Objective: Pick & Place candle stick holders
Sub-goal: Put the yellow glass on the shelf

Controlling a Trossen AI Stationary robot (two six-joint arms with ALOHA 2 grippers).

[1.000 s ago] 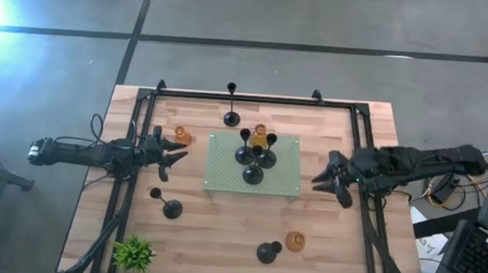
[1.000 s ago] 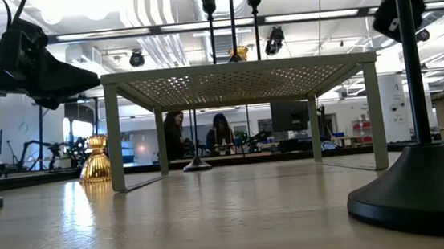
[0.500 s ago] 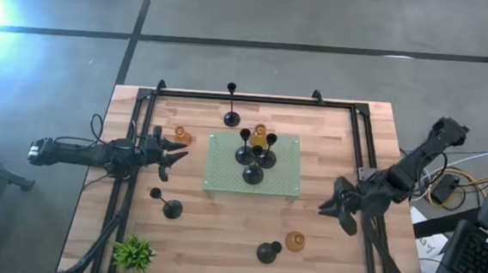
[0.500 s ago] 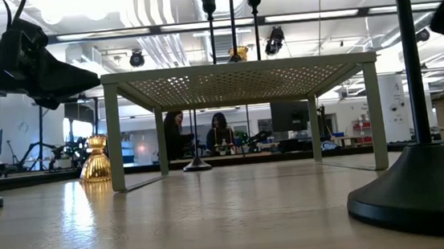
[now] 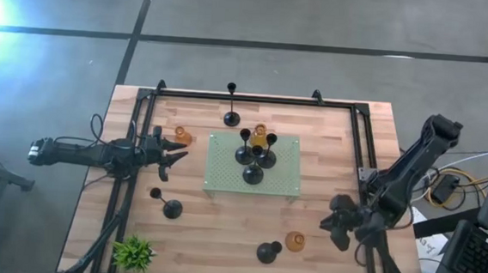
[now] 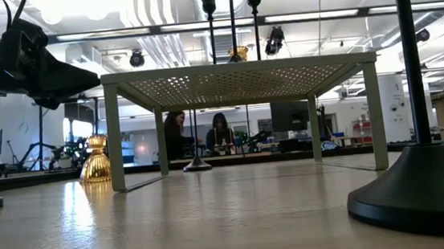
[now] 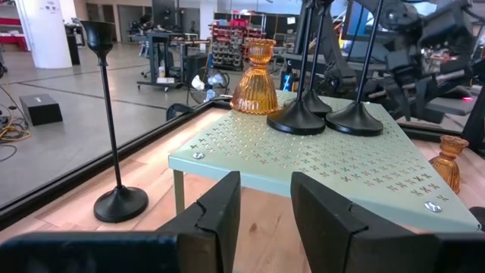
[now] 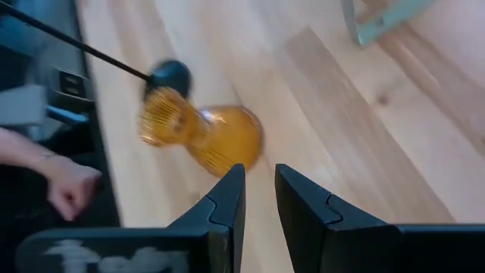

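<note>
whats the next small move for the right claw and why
Probably ease the right claw forward toward the amber holder on the near right of the table, then close on it. The right wrist view shows that holder just ahead of the fingers with nothing between them, beside a black holder. The left claw waits beside the green stand.

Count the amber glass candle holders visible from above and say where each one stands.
3. One amber holder stands on the green mat's far edge among black holders, one on the wood left of the mat, one near the front right. None seems hidden.
</note>
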